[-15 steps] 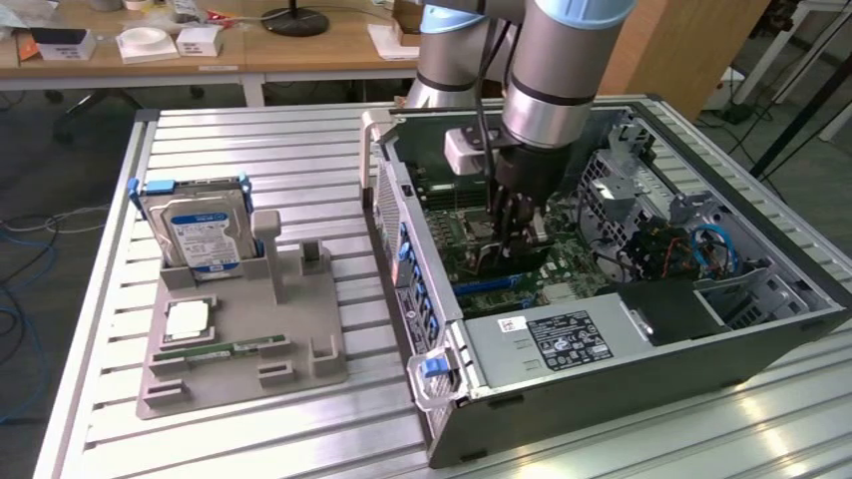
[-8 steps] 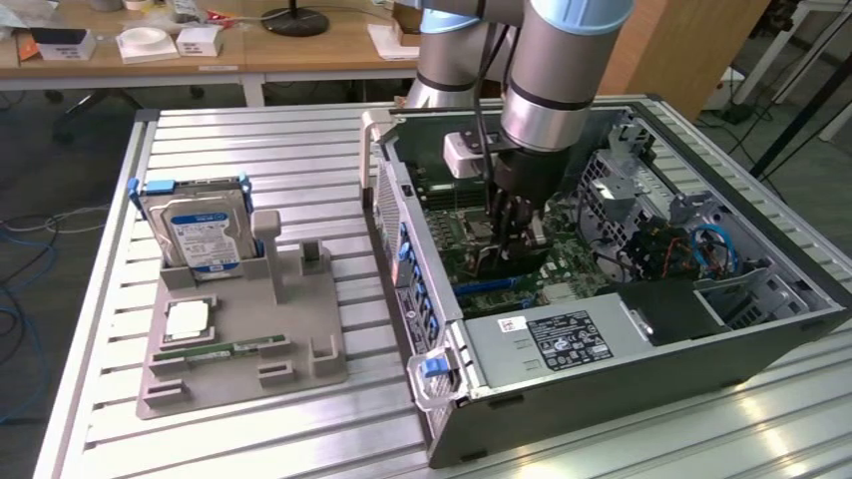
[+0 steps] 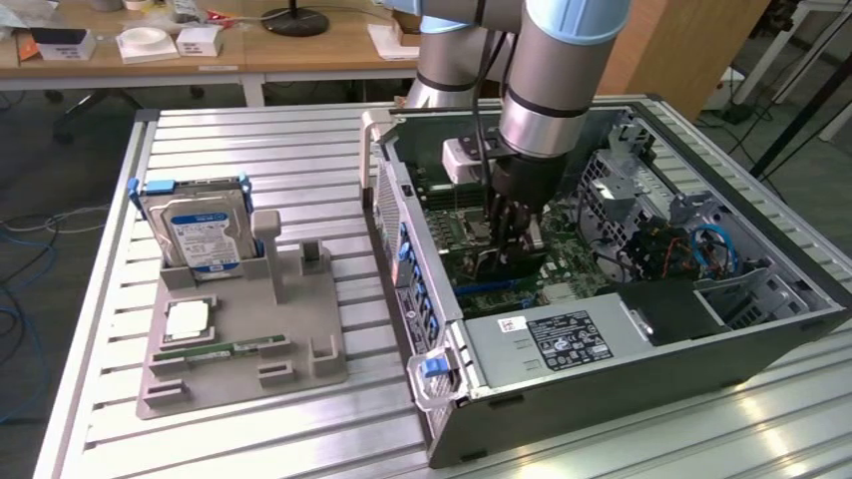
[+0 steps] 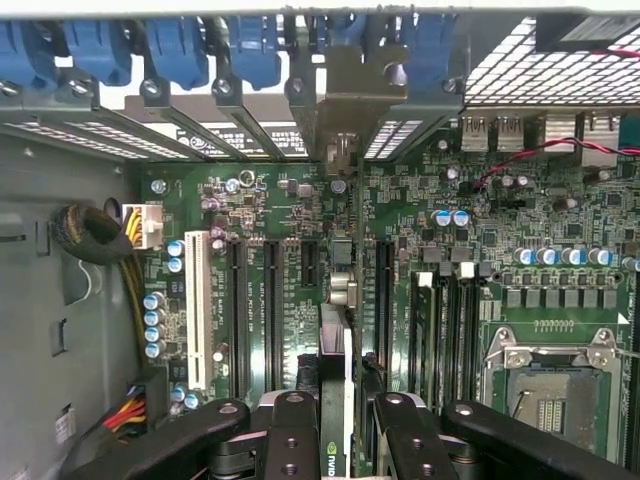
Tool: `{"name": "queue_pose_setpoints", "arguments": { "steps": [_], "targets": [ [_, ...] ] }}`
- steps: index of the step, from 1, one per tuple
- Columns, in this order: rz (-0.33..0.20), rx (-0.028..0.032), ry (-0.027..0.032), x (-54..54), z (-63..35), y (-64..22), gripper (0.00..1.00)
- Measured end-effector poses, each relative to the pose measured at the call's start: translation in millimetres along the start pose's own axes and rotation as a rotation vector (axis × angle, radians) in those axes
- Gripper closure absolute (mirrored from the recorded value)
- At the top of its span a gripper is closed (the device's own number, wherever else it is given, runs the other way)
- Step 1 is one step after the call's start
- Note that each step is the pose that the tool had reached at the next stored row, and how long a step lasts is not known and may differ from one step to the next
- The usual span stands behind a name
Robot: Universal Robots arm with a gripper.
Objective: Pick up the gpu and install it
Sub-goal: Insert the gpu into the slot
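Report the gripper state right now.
Gripper: shut on the gpu, held edge-on over the motherboard slots inside the computer case.

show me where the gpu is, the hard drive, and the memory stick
gpu [image 4: 336, 330]: wrist view, top edge between the gripper fingers.
hard drive [image 3: 200, 235]: exterior view, blue-white label.
memory stick [image 3: 219, 350]: exterior view, middle of its green strip.

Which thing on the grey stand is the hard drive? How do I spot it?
Find the grey stand on the metal table, beside the open computer case. The hard drive stands upright at its far end, silver with a blue-white label, unlike the thin green memory stick lying flat.
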State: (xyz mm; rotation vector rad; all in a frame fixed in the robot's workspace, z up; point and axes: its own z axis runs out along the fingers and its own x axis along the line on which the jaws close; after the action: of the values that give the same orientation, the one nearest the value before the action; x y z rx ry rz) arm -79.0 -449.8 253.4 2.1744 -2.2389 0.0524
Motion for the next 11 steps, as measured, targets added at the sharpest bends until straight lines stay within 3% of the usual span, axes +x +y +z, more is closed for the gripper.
{"name": "queue_pose_setpoints", "arguments": {
  "steps": [11],
  "targets": [
    [0.000,-0.0001,0.0002,-2.6,3.9,1.1,0.74]
  ]
}}
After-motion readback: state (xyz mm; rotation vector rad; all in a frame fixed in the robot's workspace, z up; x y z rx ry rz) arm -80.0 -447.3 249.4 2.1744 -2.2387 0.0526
